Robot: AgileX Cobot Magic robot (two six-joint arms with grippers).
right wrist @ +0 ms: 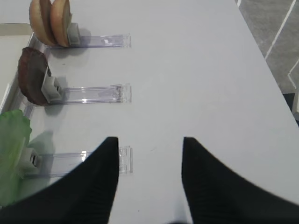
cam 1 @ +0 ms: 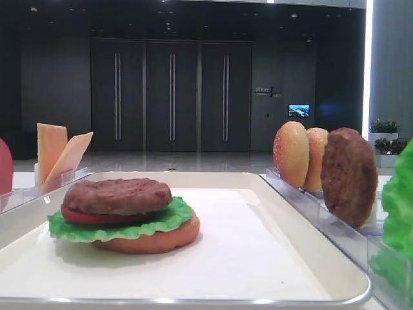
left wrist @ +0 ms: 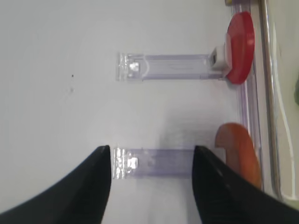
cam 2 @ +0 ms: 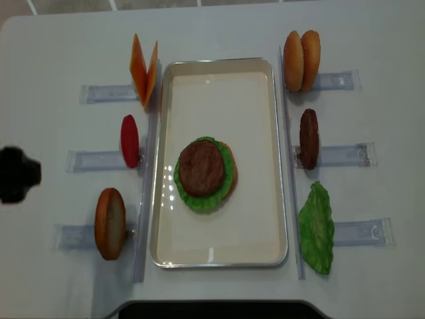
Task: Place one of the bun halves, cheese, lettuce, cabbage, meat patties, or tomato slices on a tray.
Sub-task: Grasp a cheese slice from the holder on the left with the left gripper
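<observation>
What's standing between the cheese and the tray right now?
Nothing visible does. The cheese stands in its rack right beside the tray rim. The burger stack sits mid-tray, leaving bare liner at the cheese's end.

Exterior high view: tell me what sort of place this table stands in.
Probably a demo table in a large lobby or exhibition hall, not a kitchen: tall dark doors behind, a small lit screen on the wall, and toy burger parts on a tray between clear racks.
</observation>
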